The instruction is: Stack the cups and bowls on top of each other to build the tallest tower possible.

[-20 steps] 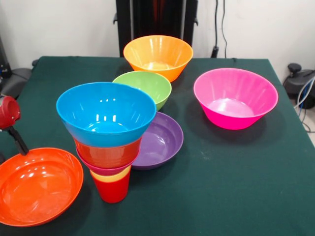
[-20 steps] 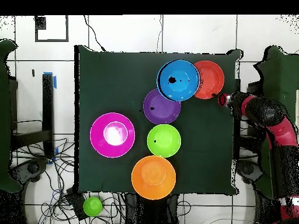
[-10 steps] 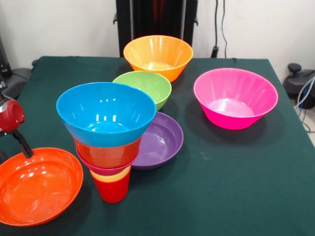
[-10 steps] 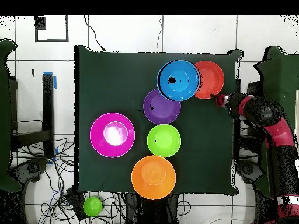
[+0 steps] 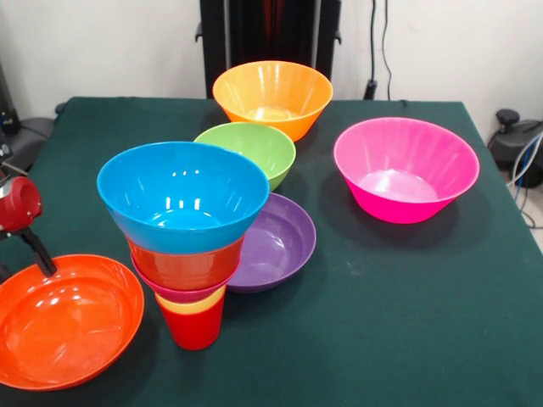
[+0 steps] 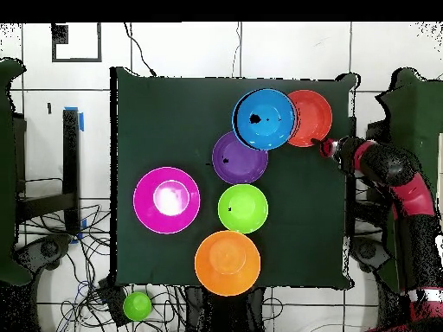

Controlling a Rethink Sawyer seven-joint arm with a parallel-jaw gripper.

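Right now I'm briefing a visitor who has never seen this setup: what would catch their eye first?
First the tower at the table's front left in the front view: a red cup carrying nested bowls that widen up to a blue bowl. Next the big magenta-pink bowl alone at the right, and the light orange bowl at the back. The gripper touches the rim of the orange-red bowl at the left edge.

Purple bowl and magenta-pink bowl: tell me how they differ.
The purple bowl is shallow and low-walled; the magenta-pink bowl is deep with tall flaring sides. The purple bowl is partly hidden behind the tower in the front view; the magenta-pink bowl stands alone, clear of everything. The magenta-pink bowl is the wider one from overhead. Both are glossy, upright and empty on the green table.
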